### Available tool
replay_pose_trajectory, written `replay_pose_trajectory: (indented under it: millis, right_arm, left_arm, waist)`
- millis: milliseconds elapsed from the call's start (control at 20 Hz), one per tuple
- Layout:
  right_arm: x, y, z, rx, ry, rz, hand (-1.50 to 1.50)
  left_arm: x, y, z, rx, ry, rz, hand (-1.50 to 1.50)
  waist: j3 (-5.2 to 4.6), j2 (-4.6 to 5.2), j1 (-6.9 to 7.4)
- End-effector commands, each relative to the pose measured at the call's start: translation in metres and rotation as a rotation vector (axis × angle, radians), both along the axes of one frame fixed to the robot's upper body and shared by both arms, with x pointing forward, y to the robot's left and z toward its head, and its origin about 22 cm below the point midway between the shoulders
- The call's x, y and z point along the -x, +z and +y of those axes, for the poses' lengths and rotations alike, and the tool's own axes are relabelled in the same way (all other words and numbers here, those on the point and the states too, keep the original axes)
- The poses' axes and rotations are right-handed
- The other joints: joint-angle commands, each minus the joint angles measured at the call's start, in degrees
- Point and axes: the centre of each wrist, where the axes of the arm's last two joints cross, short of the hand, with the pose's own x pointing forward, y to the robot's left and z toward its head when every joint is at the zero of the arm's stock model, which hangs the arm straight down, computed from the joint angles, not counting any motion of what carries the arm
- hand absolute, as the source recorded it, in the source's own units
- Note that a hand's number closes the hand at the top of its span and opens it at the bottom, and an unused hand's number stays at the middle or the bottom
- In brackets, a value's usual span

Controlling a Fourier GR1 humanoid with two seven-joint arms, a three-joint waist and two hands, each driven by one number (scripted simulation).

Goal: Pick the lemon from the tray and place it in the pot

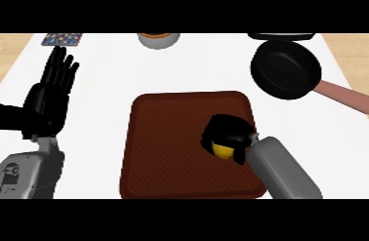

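My right hand [229, 132] is on the brown tray [173, 152], near its right edge, and its fingers are curled around the lemon [225, 150]. I see only a small yellow part under the palm, so I cannot tell which way its long axis points. The black pot [284, 69] stands further back on the right, its handle toward the right edge. My left hand [51, 96] rests at the left, fingers straight and up

White counter [180, 69] fills view — tan wood surface [14, 42] at both top corners.
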Motion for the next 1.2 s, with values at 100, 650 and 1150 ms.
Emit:
replay_pose_trajectory:
  millis: [100, 650, 1150]
  right_arm:
    - [0.008, 0.012, -0.017, -0.092, -0.124, -0.109, 1.5]
    - [-0.04, 0.103, 0.043, -0.137, -0.998, -0.208, 1.5]
    - [-0.048, 0.206, 0.101, -0.362, -1.53, -0.59, 1.5]
  left_arm:
    - [0.008, -0.004, 0.01, 0.009, 0.003, -0.004, 0.0]
    - [-0.007, 0.002, -0.02, 0.001, -0.059, -0.013, 0.0]
    - [-0.011, -0.001, -0.024, -0.001, -0.053, -0.003, 0.0]
  waist:
    - [0.82, 0.74, -0.2]
    - [0.79, 0.98, 4.49]
    - [0.68, 0.92, 3.42]
